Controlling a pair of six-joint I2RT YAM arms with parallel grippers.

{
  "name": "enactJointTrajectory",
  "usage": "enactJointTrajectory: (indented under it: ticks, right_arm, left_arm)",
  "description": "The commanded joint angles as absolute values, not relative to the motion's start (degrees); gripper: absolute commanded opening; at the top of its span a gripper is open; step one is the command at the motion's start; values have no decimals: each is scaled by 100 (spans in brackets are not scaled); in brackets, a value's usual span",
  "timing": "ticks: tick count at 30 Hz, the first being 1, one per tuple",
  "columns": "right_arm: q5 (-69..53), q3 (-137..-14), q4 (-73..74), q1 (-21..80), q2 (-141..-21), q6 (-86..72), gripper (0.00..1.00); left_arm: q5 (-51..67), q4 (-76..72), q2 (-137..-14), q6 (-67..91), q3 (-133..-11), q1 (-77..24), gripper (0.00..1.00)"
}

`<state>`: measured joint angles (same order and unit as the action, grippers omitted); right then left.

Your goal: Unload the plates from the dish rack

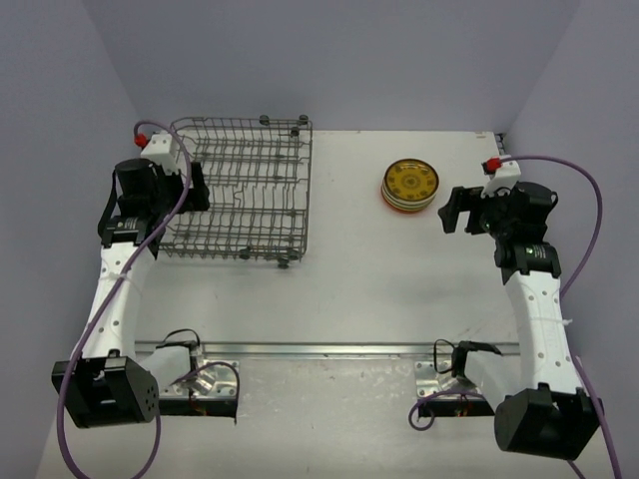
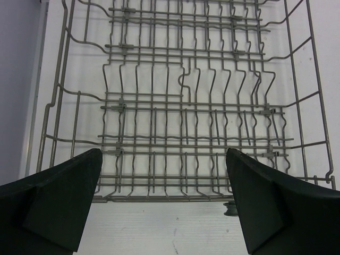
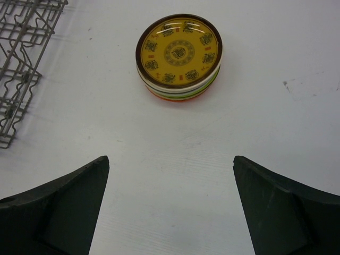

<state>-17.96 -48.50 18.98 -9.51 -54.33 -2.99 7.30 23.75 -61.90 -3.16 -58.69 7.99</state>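
The left gripper point(image 1: 196, 187) point(image 2: 163, 155) has its two black fingers spread wide and holds nothing; it sits at the left rim of the large rectangular grey wire dish rack point(image 1: 305, 190) point(image 2: 186, 111), and whether it touches the wire cannot be told. The right gripper point(image 1: 454, 210) point(image 3: 171, 159) is also spread wide and holds nothing. It is well to the right of the rack, above the white table point(image 1: 349, 289). The small round plates point(image 1: 410, 186) point(image 3: 179, 53) stand in one stack on the table to the right of the rack, between the rack and the right gripper, near that gripper but apart from its fingers. The top plate is yellow with a brown rim and a dark pattern. Under it a pale edge, a lime green edge and an orange edge show, so at least three plates; the exact number cannot be told. There is one rack, one stack and two grippers.
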Motion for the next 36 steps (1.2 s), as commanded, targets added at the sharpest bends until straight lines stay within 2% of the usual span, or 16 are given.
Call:
enactJointTrajectory:
  ticks: [1, 36]
  right_arm:
    - [-1679, -4611, 1477, -958, -5163, -280, 99]
    - [-1617, -4351, 1477, -958, -4913, -237, 99]
  left_arm:
    - [697, 1888, -5926, -484, -5863, 809, 100]
    - [801, 1679, -5477, -361, -5574, 801, 100]
